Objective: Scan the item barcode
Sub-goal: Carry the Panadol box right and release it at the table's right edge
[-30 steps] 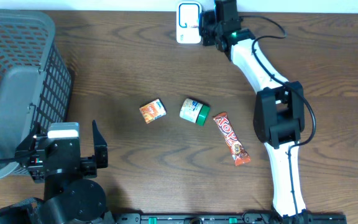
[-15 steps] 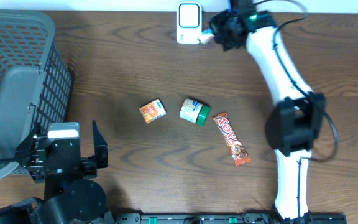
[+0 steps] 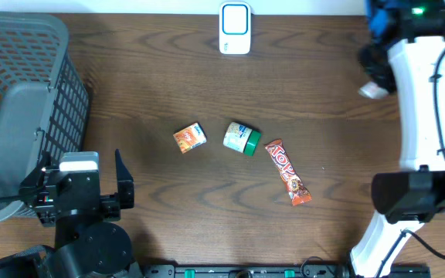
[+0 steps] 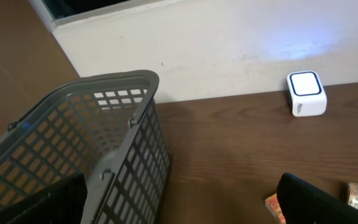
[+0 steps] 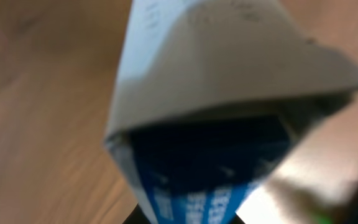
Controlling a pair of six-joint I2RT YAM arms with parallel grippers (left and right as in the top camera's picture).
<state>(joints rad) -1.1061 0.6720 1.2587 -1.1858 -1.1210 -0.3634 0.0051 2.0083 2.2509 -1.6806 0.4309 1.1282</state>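
One box (image 5: 216, 93), a smooth white-and-blue card carton with a creased flap, is pinched in the closed right claw (image 3: 375, 75). The blocky white scanner (image 3: 235, 29) stands well off to that claw's left on the wood-grain surface (image 3: 161, 77). Likely mid-carry away from the scanner, toward the table's right side; the left claw (image 3: 79, 171) gapes wide and empty.

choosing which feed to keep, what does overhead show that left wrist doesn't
Only overhead: the red candy bar and the right arm holding a small white box. Only left wrist: most of the pale wall behind the table. Both: the grey basket, the white scanner, the orange packet and the green-capped tub, the last two cut off at the left wrist view's lower edge.
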